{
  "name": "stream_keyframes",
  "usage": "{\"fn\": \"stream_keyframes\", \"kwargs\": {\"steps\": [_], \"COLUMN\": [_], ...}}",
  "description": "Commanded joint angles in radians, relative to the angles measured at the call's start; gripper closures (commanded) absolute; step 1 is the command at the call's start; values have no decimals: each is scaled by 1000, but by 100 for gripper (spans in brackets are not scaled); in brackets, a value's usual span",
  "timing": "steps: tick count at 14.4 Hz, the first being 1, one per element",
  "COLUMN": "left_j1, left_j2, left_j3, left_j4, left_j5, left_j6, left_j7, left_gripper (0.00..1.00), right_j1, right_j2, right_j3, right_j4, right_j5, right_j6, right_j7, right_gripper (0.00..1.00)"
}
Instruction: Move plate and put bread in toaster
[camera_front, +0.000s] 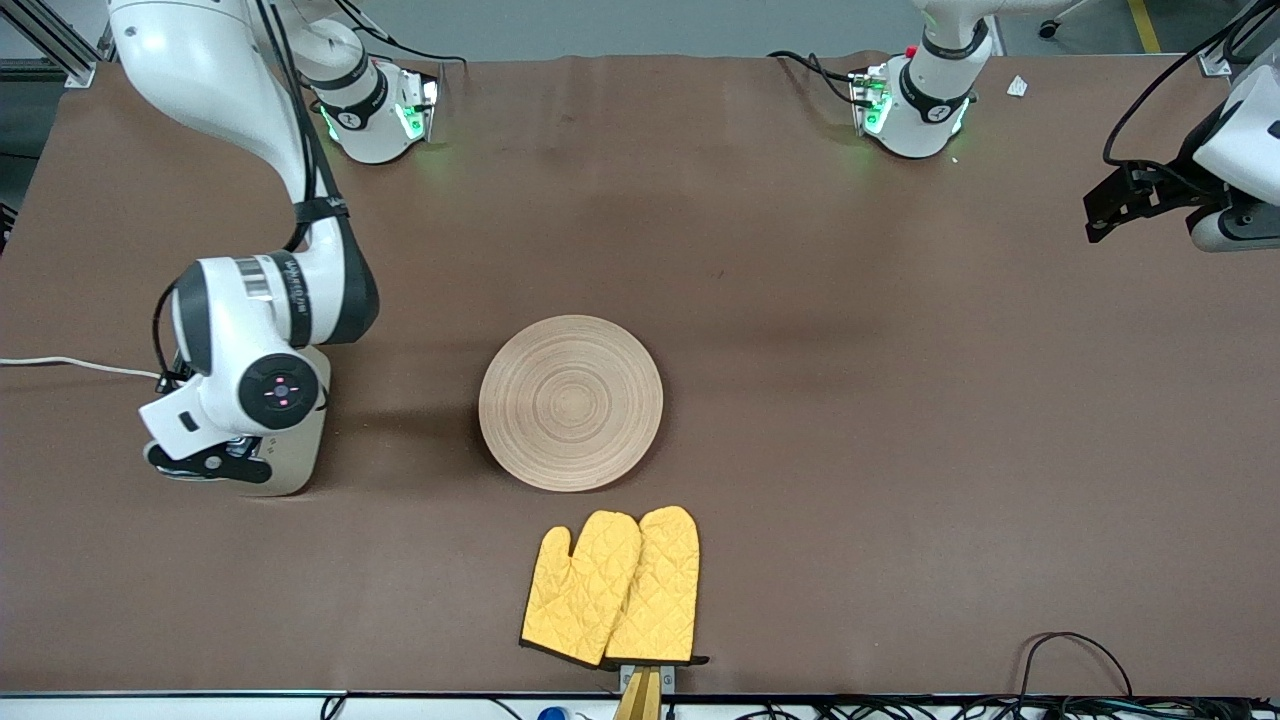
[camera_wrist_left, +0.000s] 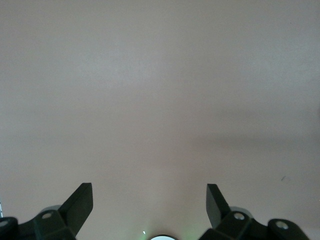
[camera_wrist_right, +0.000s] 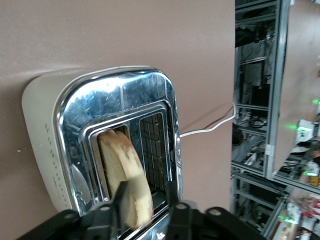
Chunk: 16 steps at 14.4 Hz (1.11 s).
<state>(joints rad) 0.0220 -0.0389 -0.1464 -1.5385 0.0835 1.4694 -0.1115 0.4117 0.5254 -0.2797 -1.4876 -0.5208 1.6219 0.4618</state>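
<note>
The toaster (camera_wrist_right: 100, 145), cream sided with a chrome top, stands at the right arm's end of the table. In the front view only its cream side (camera_front: 303, 452) shows under the right arm. The bread (camera_wrist_right: 125, 175) stands tilted in one slot. My right gripper (camera_wrist_right: 146, 200) is right over that slot. Its fingers straddle the bread, with a gap between the bread and one finger. In the front view this gripper (camera_front: 213, 462) is mostly hidden by its wrist. The plate (camera_front: 570, 403) lies empty mid-table. My left gripper (camera_wrist_left: 149, 200) (camera_front: 1108, 212) is open and empty over bare table at the left arm's end.
A pair of yellow oven mitts (camera_front: 612, 588) lies nearer to the front camera than the plate, close to the table's edge. The toaster's white cord (camera_front: 70, 364) runs off the right arm's end of the table. Cables (camera_front: 1075, 650) lie at the front edge.
</note>
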Motion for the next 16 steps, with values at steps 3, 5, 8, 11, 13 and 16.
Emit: {"fn": "stream_keyframes", "kwargs": {"steps": [3,5,8,11,13,16], "left_j1": [3,10,13,33,33,32], "left_j2": [-9,-9,-9,-9,-7,-7], "left_j3": [1,4,16,18,18,16], "left_j4": [-9,-11,-9,-8,9,11], "left_j5": [-14,-14,-19,-19,-19,-22], "left_j6": [14,8,6,6,5,5], "left_j7": [20,21,29,55,55,56], "left_gripper": [0,0,0,0,0,0], "right_j1": [-39,-112,-203,-237,-240,-241], "right_j2": [-112,-175,-266,-385,-459,-583], "right_j3": [10,10,8,10,7,5], "right_j4": [-5,-13,-51,-106,-143,-212], "right_j5": [247,396,531,562,573,573], "right_j6": [0,0,3,3,10,59], "right_j7": [-136,-262,-426,-451,-459,-459], "right_gripper": [3,0,0,0,0,0]}}
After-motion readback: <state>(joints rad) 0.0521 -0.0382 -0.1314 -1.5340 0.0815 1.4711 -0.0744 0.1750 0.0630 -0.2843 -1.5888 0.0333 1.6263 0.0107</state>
